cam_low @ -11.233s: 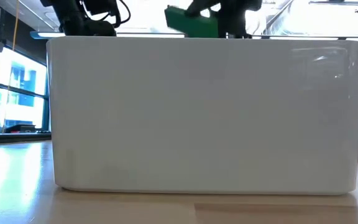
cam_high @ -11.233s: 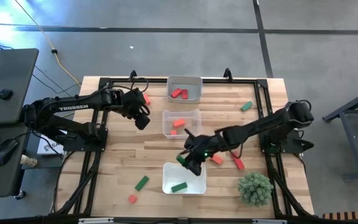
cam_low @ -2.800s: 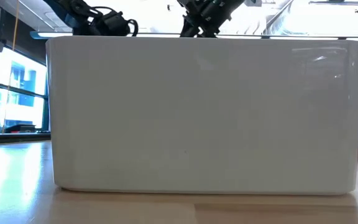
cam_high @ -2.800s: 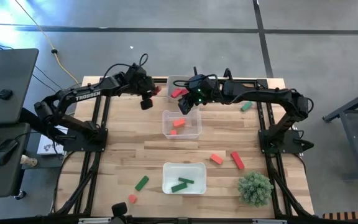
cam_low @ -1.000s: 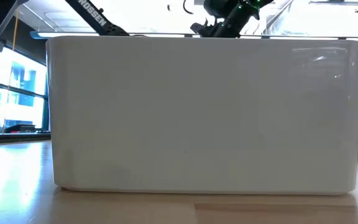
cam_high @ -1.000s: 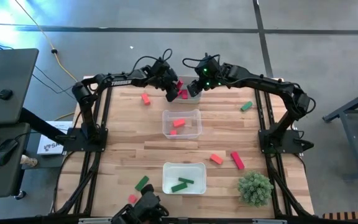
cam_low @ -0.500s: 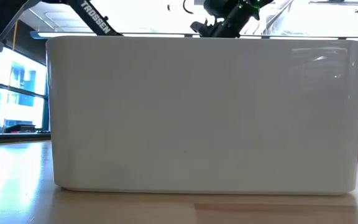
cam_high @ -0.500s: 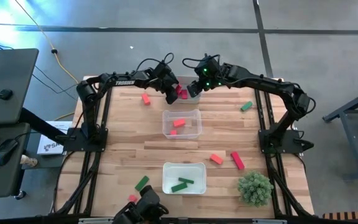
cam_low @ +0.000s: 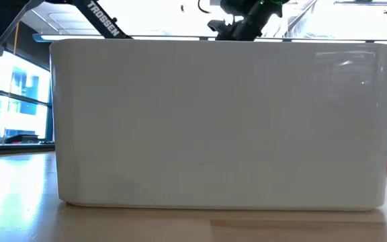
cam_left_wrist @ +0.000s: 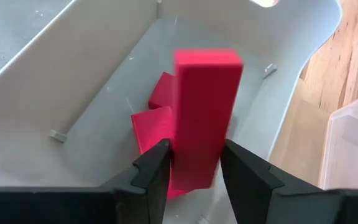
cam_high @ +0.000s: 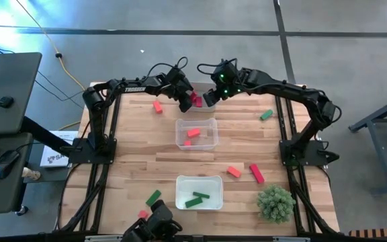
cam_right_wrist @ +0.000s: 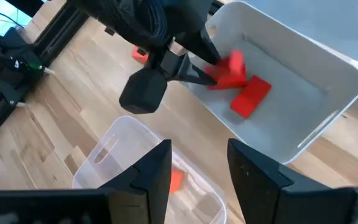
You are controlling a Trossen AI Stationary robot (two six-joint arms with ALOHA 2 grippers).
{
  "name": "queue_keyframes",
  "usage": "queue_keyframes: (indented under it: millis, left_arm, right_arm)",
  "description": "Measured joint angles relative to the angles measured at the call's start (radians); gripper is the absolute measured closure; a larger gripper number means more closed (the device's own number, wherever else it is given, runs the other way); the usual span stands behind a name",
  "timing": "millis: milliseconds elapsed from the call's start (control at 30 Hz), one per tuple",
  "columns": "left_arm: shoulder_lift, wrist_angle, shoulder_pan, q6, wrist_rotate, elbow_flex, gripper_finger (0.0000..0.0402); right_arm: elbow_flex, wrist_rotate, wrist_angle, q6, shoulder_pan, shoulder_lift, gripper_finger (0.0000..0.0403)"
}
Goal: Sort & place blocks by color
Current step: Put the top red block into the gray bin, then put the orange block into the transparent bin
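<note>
A crimson block [cam_left_wrist: 204, 118] stood on end between the left gripper's [cam_left_wrist: 194, 165] fingers, just over two more crimson blocks [cam_left_wrist: 157, 115] in the far tray [cam_high: 210, 104] at the table's [cam_high: 133, 161] twelve o'clock. Whether those fingers gripped it or had let go, I cannot tell. The right gripper [cam_right_wrist: 197, 155] hung beside it at three o'clock, partly open and empty.

Left claw [cam_high: 188, 102], right claw [cam_high: 210, 98] over far tray [cam_high: 209, 106]; crimson block [cam_high: 197, 101] between.

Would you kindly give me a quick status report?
Left gripper over far tray, crimson block between its fingers. Right gripper open, empty, alongside. Nothing in the way.
</note>
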Motion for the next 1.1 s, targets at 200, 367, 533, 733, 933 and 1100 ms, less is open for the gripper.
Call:
queue_keyframes:
  millis: [200,367,533,733,933,1100]
  left_arm:
    - [0.0,0.001,0.0,0.0,0.0,0.0,0.0254]
    - [-0.002,0.004,0.001,-0.001,0.0,0.0,0.024]
    - [-0.035,0.01,0.004,0.0,0.0,0.0,0.0236]
    - [-0.102,0.012,0.003,0.017,0.007,0.0,0.0236]
    - [-0.199,0.0,0.003,0.019,0.011,0.0,0.0236]
    - [-0.289,-0.012,0.003,0.027,0.016,0.0,0.0236]
  right_arm:
    - [0.043,0.008,-0.051,-0.008,0.007,0.0,0.0257]
    - [0.083,0.009,-0.158,-0.01,0.02,-0.001,0.0257]
    - [0.091,0.009,-0.233,-0.003,0.054,-0.001,0.0257]
    - [0.091,0.009,-0.283,0.034,0.102,-0.001,0.0257]
    - [0.091,0.005,-0.349,0.047,0.159,-0.001,0.0257]
    - [0.091,0.005,-0.361,0.06,0.216,-0.001,0.0245]
